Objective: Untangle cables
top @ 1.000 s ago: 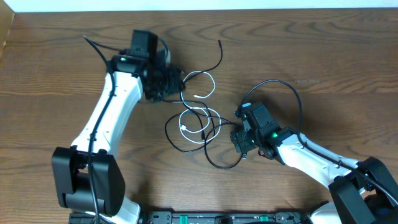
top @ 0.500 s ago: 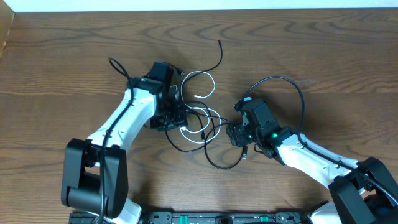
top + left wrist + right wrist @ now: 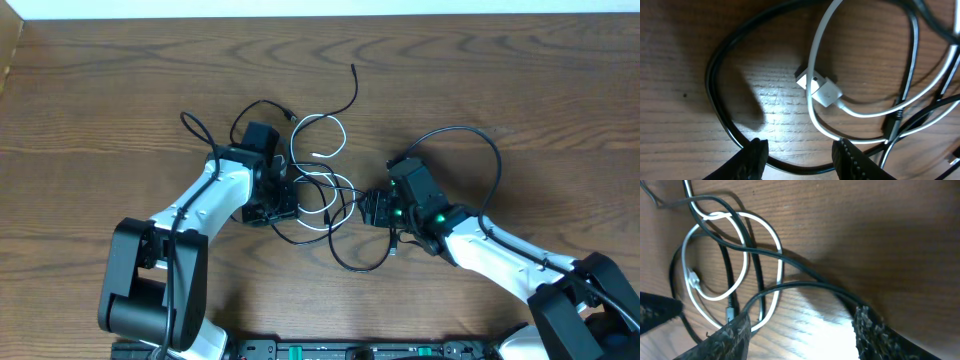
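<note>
The cables lie tangled at mid-table: a white cable (image 3: 318,131) in two loops, and thin black cables (image 3: 352,262) woven through it. Low over the tangle's left side, my left gripper (image 3: 276,213) stands open. In the left wrist view, a black cable (image 3: 722,117) curves across the gap of the left gripper (image 3: 801,162), untouched by the fingers (image 3: 753,159). The white plug (image 3: 821,90) lies just beyond. My right gripper (image 3: 368,210) is open at the tangle's right edge. In its wrist view a black cable (image 3: 805,285) runs ahead of the right gripper (image 3: 802,337), with the white loops (image 3: 715,297) farther on.
One black cable end (image 3: 355,88) trails toward the far side of the wooden table (image 3: 520,80). Thicker arm cables arch beside each wrist, at the left (image 3: 195,130) and the right (image 3: 470,135). The arms' base rail (image 3: 340,350) sits at the near edge.
My left arm has swung from the back left down onto the tangle's left side. My right gripper has slid a little left toward the cables, its jaws narrowing slightly.
</note>
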